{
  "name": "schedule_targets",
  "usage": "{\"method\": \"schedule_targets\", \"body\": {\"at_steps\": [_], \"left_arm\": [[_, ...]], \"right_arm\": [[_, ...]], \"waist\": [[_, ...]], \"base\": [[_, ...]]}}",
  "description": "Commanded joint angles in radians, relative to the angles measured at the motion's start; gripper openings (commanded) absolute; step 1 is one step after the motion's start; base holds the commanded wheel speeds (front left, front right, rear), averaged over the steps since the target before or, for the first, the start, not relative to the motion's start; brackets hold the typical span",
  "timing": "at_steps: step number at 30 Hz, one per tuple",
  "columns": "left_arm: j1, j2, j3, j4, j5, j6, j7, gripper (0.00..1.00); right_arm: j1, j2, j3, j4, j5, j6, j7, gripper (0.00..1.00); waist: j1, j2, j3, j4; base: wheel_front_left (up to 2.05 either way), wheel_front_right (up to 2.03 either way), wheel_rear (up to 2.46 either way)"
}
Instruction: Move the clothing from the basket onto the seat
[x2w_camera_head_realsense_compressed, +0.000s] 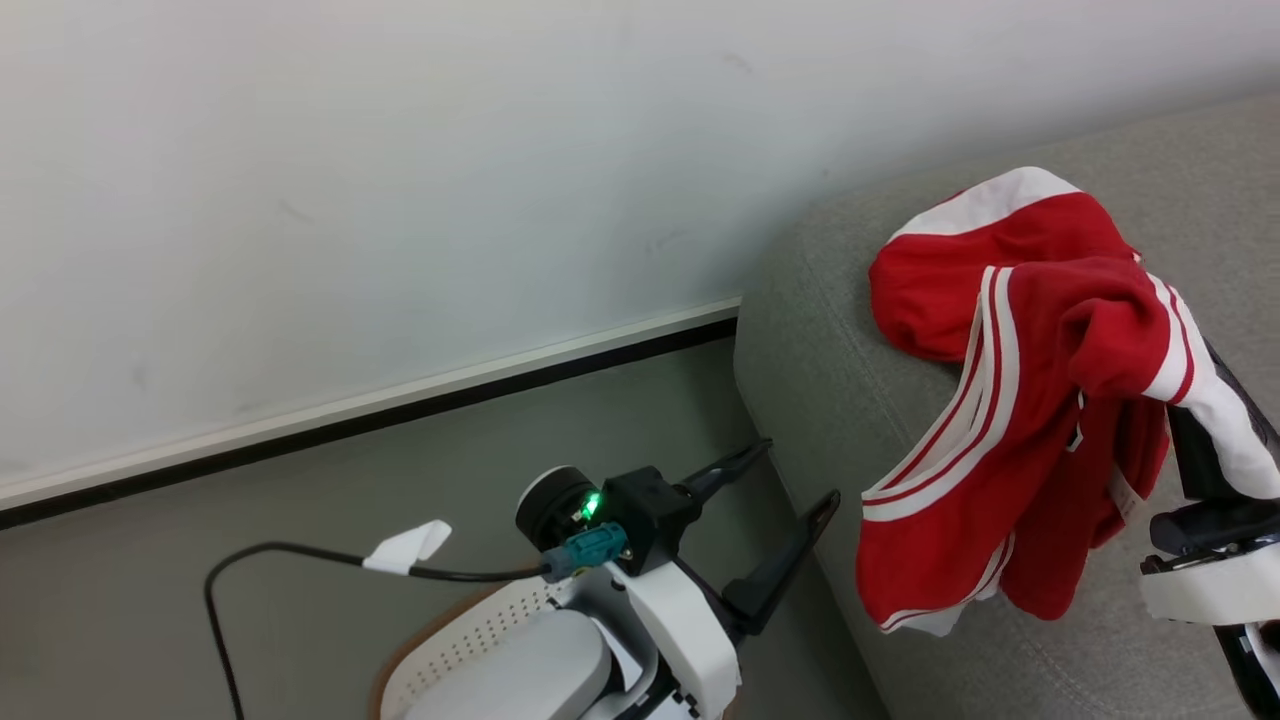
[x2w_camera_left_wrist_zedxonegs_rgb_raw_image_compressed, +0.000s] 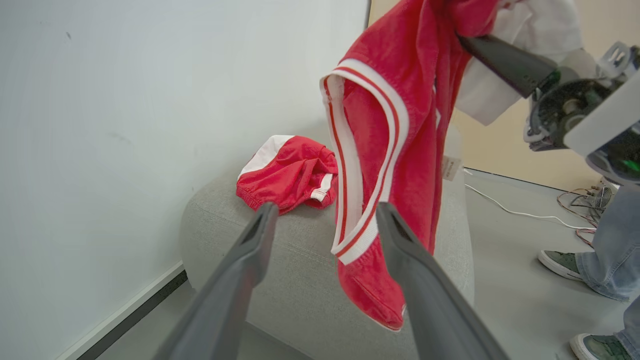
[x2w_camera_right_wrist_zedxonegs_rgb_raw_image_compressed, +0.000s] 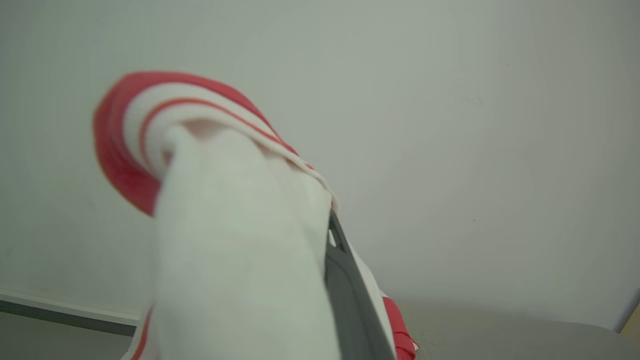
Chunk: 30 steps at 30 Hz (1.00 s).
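The red clothing (x2w_camera_head_realsense_compressed: 1010, 400) with white stripes hangs from my right gripper (x2w_camera_head_realsense_compressed: 1205, 400), which is shut on its white panel over the seat (x2w_camera_head_realsense_compressed: 820, 390). Another piece of red and white clothing (x2w_camera_left_wrist_zedxonegs_rgb_raw_image_compressed: 290, 170) rests on the grey seat (x2w_camera_left_wrist_zedxonegs_rgb_raw_image_compressed: 300, 285) near its rounded corner; the held one dangles (x2w_camera_left_wrist_zedxonegs_rgb_raw_image_compressed: 390, 150). In the right wrist view the white fabric (x2w_camera_right_wrist_zedxonegs_rgb_raw_image_compressed: 235, 250) wraps over one dark finger (x2w_camera_right_wrist_zedxonegs_rgb_raw_image_compressed: 347, 295). My left gripper (x2w_camera_head_realsense_compressed: 797, 472) stands open beside the seat's edge, holding nothing, its fingers (x2w_camera_left_wrist_zedxonegs_rgb_raw_image_compressed: 250, 260) pointing at the hanging cloth. Below it sits the white basket (x2w_camera_head_realsense_compressed: 470, 640) with its tan rim.
A white wall with a dark baseboard (x2w_camera_head_realsense_compressed: 400, 410) runs behind the seat. A black cable (x2w_camera_head_realsense_compressed: 300, 555) loops off my left wrist. A person's feet in green shoes (x2w_camera_left_wrist_zedxonegs_rgb_raw_image_compressed: 560, 262) and loose wires (x2w_camera_left_wrist_zedxonegs_rgb_raw_image_compressed: 580, 200) are on the floor beyond the seat.
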Motion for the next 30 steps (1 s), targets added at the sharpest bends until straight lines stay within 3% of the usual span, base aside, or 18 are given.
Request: {"method": "schedule_targets", "body": {"at_steps": [1,7,13,24,30], "left_arm": [[-0.006,0.007,0.002,0.003,0.012,0.001,-0.006,1.00],[-0.027,0.016,-0.001,0.003,0.027,0.006,-0.009,1.00],[-0.062,0.028,-0.008,-0.006,0.040,-0.007,0.002,1.00],[-0.145,0.085,-0.003,-0.071,0.063,-0.021,0.050,1.00],[-0.177,0.128,0.012,-0.111,0.071,-0.018,0.067,1.00]], "right_arm": [[0.010,0.003,-0.004,-0.012,0.006,-0.002,0.001,0.00],[0.003,0.015,-0.015,-0.055,-0.002,-0.002,0.015,0.00],[-0.087,-0.029,-0.040,-0.091,-0.007,-0.002,0.047,0.00],[-0.252,-0.120,-0.363,-0.169,-0.016,-0.002,0.155,0.00],[-0.324,-0.194,-0.512,-0.065,-0.046,-0.002,0.183,0.00]], "waist": [[0.0000,0.0000,0.019,-0.021],[0.0000,0.0000,0.051,-0.037],[0.0000,0.0000,0.117,-0.026],[0.0000,0.0000,0.359,0.070],[0.0000,0.0000,0.465,0.105]], "base": [[0.00,0.00,0.00],[0.00,0.00,0.00],[0.00,0.00,0.00],[0.00,0.00,0.00],[0.00,0.00,0.00]]}}
